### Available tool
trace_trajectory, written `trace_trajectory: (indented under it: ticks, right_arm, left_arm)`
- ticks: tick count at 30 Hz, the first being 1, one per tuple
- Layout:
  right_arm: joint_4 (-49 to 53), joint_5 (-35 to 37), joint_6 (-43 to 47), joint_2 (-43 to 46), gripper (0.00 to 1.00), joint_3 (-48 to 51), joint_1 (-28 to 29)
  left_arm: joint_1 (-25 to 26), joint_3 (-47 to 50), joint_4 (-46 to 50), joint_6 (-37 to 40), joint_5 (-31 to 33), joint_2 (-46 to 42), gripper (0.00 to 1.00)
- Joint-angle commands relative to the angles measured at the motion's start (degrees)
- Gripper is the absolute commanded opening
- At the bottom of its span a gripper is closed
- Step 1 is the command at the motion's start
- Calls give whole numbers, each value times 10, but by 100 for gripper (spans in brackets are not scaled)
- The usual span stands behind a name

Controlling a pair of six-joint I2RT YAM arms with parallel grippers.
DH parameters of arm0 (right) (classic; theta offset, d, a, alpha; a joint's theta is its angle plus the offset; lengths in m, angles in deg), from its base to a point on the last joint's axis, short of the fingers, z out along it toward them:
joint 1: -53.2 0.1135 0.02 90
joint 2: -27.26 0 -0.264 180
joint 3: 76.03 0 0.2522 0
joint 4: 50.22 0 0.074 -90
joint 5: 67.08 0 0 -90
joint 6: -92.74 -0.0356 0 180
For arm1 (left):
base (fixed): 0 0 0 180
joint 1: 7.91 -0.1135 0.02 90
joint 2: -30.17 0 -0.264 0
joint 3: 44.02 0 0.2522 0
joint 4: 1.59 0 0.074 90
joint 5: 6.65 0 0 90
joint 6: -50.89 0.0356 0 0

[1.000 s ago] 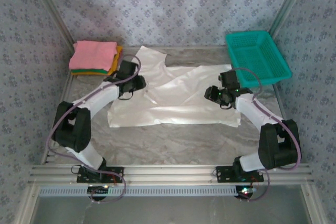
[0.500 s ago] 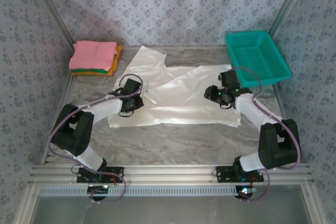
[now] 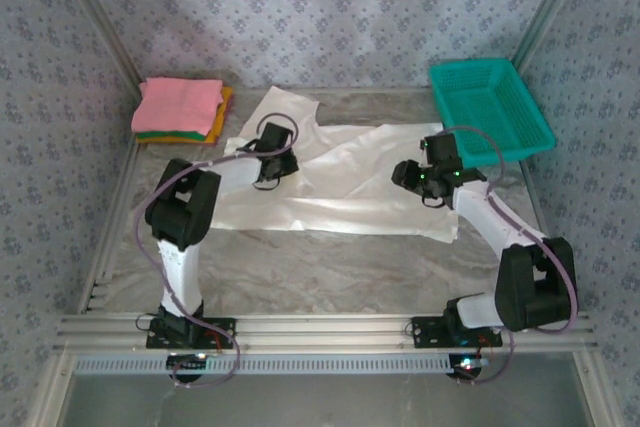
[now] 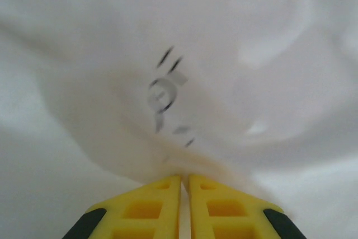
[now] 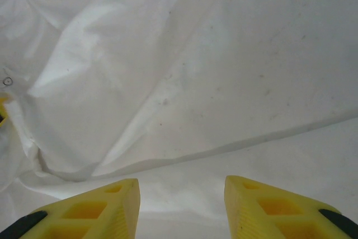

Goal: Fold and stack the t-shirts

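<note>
From above, your white t-shirt (image 3: 350,187) lay spread mid-tabletop (image 3: 330,262), the folded stack (image 3: 180,110) at the far-left corner awaiting it. Left wrist: your left gripper (image 4: 184,178) pinched a bunched fold, likely to carry it over. Right wrist: your right gripper (image 5: 182,186) hung wide above flat cloth, empty.

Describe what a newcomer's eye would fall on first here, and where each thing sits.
The white t-shirt spread across the table strikes first, the left gripper pinching a bunch of it between yellow fingers. Next come the teal basket at the far right corner and the pink-topped stack of folded shirts at the far left.
</note>
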State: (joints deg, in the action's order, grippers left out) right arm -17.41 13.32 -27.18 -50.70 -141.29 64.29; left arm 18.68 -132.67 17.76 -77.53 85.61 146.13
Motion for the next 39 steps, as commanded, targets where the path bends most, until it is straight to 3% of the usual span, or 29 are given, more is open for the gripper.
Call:
trace_trajectory:
  ticks: [1,5,12,15,21,29,33,39]
  right_arm:
    - [8,5,15,25,46,4,-9]
    - [9,7,17,39,47,11,-19]
    - [-20,-19,22,12,47,16,-11]
    - [-28,-21,19,-26,40,19,4]
    - [-31,-13,0,-107,1,14,28]
    - [-81,1,-75,-103,0,128,61]
    - [-92,26,-120,-75,0,194,81]
    - [-33,65,-241,55,0,285,114]
  left_arm:
    - [-15,-42,18,24,-20,-7,13]
    - [-23,2,29,27,2,-59,17]
    - [-46,166,12,4,38,-169,21]
    - [-56,220,0,-2,60,-193,24]
    - [-88,284,9,-47,27,-190,21]
    - [-87,415,36,-105,13,-279,22]
    - [-63,458,39,-128,14,-316,22]
    - [-17,487,130,-166,30,-403,22]
